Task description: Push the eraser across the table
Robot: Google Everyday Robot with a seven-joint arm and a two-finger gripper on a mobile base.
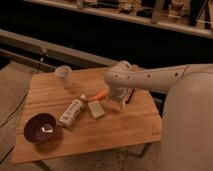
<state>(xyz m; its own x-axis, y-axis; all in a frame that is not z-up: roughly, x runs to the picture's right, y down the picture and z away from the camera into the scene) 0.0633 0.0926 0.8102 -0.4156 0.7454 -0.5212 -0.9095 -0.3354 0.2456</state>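
Note:
The eraser (pixel 131 95), a small dark block with a reddish rim, lies on the light wooden table (pixel 125 127) right of centre. My gripper (pixel 123 100) hangs from the pale arm that reaches in from the right. It points down at the tabletop, still well above it, left of the eraser in the picture and partly covering it. The gripper looks open, and nothing is held in it. Whether a finger touches the eraser I cannot make out.
An orange stick (pixel 100 94) lies just left of the gripper, with a pale beige block (pixel 96 109) and a white bottle (pixel 72 112) beyond it. A white cup (pixel 63 76) stands at the back left, and a dark purple bowl (pixel 41 127) at the front left. The table's right edge is close behind the eraser.

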